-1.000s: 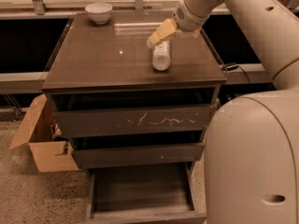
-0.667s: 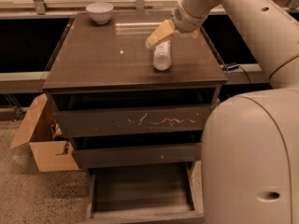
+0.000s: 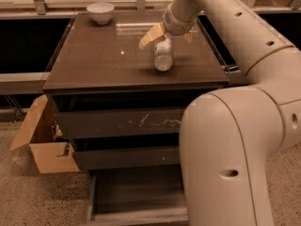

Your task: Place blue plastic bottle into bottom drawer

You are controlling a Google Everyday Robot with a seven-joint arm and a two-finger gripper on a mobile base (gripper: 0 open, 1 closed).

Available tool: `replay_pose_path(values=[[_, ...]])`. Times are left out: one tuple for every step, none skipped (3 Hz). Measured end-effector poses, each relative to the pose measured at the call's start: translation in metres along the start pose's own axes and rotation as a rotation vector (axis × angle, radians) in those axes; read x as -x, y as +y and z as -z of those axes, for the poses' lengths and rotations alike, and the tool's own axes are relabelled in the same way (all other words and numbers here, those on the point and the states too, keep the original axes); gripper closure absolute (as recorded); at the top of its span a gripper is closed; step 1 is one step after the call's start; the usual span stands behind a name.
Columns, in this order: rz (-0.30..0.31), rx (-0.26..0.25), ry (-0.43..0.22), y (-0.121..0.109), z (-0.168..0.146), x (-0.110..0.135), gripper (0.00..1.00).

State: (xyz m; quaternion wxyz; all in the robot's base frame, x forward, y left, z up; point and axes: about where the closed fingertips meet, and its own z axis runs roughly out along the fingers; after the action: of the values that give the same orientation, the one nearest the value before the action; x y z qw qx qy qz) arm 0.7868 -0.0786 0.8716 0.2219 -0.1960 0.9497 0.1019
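Reaching over the dark worktop, the robot's gripper is hovering at the far end of the blue plastic bottle, which is lying on its side towards the right edge. Its jaws are standing spread, one on each side of the bottle, gripping nothing, probably lining up a grasp. Below, the bottom drawer is sitting pulled out, ready to receive it.

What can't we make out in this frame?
Camera view only:
- bottom drawer: right side hidden behind the robot's body, front face cut by lower edge.
- blue plastic bottle: far end covered by the gripper above it; grip unclear.
- cardboard box: contents too dark.
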Motion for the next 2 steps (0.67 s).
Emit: replay_pose_path(values=[[-0.042, -0.005, 0.019, 0.000, -0.016, 0.003, 0.00], [-0.074, 0.011, 0.034, 0.001, -0.030, 0.002, 0.16]])
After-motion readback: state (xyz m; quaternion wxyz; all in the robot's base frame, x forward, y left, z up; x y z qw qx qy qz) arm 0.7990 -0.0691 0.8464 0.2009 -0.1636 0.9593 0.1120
